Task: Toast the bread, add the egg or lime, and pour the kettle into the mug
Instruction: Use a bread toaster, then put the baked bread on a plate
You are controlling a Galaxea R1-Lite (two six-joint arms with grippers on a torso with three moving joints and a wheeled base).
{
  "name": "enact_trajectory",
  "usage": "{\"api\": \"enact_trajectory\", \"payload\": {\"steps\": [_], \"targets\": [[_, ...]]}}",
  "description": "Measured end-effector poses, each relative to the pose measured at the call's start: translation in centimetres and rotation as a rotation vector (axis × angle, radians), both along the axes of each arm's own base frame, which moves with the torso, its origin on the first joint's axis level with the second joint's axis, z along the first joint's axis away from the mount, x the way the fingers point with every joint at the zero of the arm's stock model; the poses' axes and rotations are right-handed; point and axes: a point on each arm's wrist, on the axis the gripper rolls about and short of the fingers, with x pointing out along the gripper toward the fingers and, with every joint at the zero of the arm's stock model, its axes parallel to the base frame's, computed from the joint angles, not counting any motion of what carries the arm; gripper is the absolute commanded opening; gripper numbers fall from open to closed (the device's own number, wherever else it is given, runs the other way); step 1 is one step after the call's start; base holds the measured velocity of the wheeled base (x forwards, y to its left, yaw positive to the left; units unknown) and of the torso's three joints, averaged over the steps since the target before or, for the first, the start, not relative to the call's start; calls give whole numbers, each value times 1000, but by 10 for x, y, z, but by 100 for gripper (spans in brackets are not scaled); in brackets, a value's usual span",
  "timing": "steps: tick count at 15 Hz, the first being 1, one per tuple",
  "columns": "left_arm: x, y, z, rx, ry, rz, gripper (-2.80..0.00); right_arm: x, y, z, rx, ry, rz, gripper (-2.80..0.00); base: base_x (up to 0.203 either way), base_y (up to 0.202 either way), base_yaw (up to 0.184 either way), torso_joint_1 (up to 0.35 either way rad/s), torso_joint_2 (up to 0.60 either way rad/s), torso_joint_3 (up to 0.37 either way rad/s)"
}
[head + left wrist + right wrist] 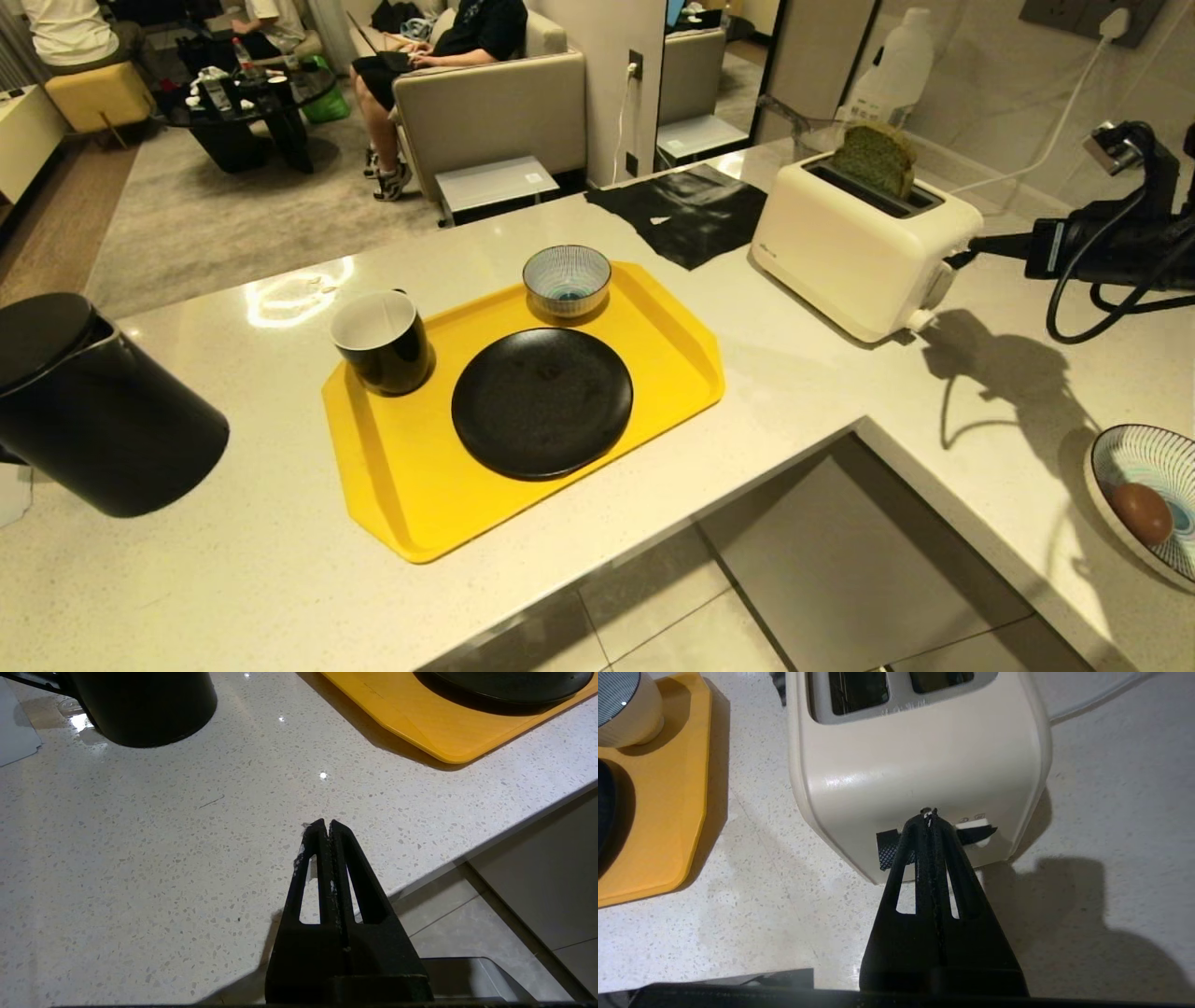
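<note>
Standing in the cream toaster's [864, 252] far slot, the bread [875, 159] rose above it. The right tool [930, 813], pinched together and empty, pointed at the toaster's lever end; the left tool [325, 823] hung likewise closed over the surface [140, 858].

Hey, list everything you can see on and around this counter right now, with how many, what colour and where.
bread: one, green, standing in the toaster's slot
toaster: one, cream, counter right of the tray
tray: one, yellow, counter centre
plate: one, black, on the tray
mug: one, black, white inside, tray's left corner
small bowl: one, blue-striped, tray's far edge
kettle: one, black, counter far left
egg: one, brown, in the striped dish at right
people: three, seated in the lounge behind
left hand: shut, over bare counter
right hand: shut, at the toaster's front end
</note>
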Motion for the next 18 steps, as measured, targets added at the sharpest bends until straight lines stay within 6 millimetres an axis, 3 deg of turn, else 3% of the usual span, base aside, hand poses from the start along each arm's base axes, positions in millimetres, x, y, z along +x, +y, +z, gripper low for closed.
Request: {"api": "enact_trajectory", "payload": {"steps": [6, 11, 14, 17, 18], "targets": [[0, 0, 0, 0, 0, 0, -280, -30, -5, 38, -93, -104, -84, -280, 0, 0, 0, 0, 0, 0], [0, 0, 0, 0, 1, 1, -280, -65, 6, 88, -116, -95, -116, -280, 0, 0, 0, 0, 0, 0], [0, 0, 0, 0, 0, 1, -280, -82, 12, 99, -222, -10, -223, -280, 0, 0, 0, 0, 0, 0], [0, 0, 0, 1, 0, 1, -280, -91, 15, 112, -260, -48, -258, -280, 0, 0, 0, 0, 0, 0], [0, 0, 0, 0, 1, 1, -280, -92, 16, 117, -268, -71, -258, 0, 0, 0, 0, 0, 0, 0]]}}
